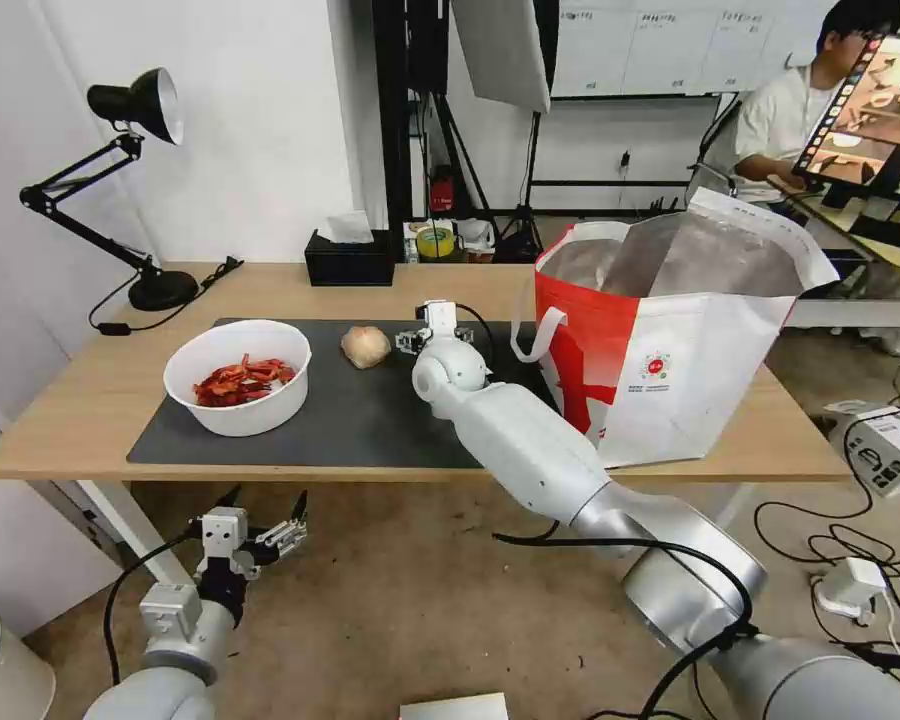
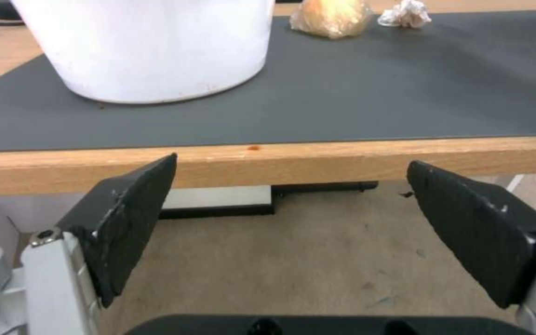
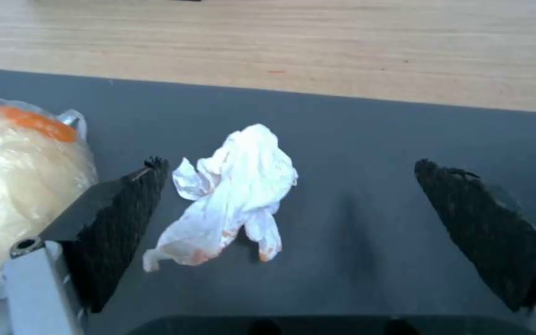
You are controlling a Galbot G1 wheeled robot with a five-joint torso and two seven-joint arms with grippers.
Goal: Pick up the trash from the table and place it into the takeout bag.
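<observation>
On the table (image 1: 80, 400), the dark grey mat (image 1: 360, 420) carries a white bowl of red shells (image 1: 238, 375) at the left and a beige lumpy ball (image 1: 366, 346) mid-mat. My right gripper (image 1: 435, 332) is low over the mat just right of that ball. In the right wrist view it (image 3: 291, 165) stands open around the small white tissue ball (image 3: 231, 195), which lies nearer one finger, and the beige ball (image 3: 20, 177) sits outside that finger. The takeout bag (image 1: 670, 350) stands open at the right. My left gripper (image 1: 265, 525) hangs open below the table's front edge (image 2: 280, 160), facing the bowl (image 2: 150, 46).
A black desk lamp (image 1: 135, 110) and a black tissue box (image 1: 348, 262) stand along the table's back edge. The bag's loop handle (image 1: 535, 335) hangs close to my right wrist. Cables and a white box (image 1: 885, 445) lie on the floor at the right.
</observation>
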